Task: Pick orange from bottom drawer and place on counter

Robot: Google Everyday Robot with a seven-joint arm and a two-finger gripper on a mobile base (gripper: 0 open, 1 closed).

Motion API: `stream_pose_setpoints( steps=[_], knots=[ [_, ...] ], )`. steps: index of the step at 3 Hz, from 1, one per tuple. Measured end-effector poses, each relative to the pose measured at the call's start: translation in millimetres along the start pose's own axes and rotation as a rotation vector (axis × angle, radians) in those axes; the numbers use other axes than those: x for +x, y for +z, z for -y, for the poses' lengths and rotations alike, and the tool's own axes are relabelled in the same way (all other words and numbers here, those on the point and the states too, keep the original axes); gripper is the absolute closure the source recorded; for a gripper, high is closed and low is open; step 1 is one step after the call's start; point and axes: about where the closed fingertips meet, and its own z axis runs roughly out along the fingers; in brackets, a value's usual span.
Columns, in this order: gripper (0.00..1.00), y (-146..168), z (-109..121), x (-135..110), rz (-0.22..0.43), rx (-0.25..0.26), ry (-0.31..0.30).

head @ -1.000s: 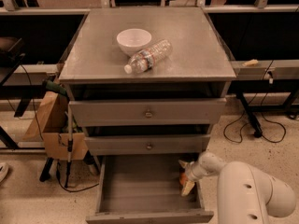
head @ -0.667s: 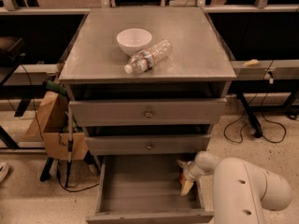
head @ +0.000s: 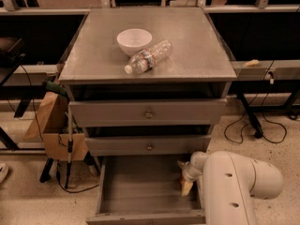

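The grey counter (head: 187, 55) carries a white bowl (head: 134, 41) and, just beside it, a clear plastic bottle (head: 149, 56) lying on its side, its label unreadable. Below, the bottom drawer (head: 136, 191) stands open. The gripper (head: 186, 184) reaches into its right side; it is open, and the orange cannot be made out.

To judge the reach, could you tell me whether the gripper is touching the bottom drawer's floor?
Cannot tell: the camera view shows the gripper low on the right of the bottom drawer, but neither contact nor gap shows plainly.
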Motion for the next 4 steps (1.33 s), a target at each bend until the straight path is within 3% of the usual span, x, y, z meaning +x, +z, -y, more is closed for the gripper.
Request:
stream_pose_setpoints(
  steps=[4],
  knots=[
    [0.00,10,-6,20,-0.029,-0.060,0.084]
  ],
)
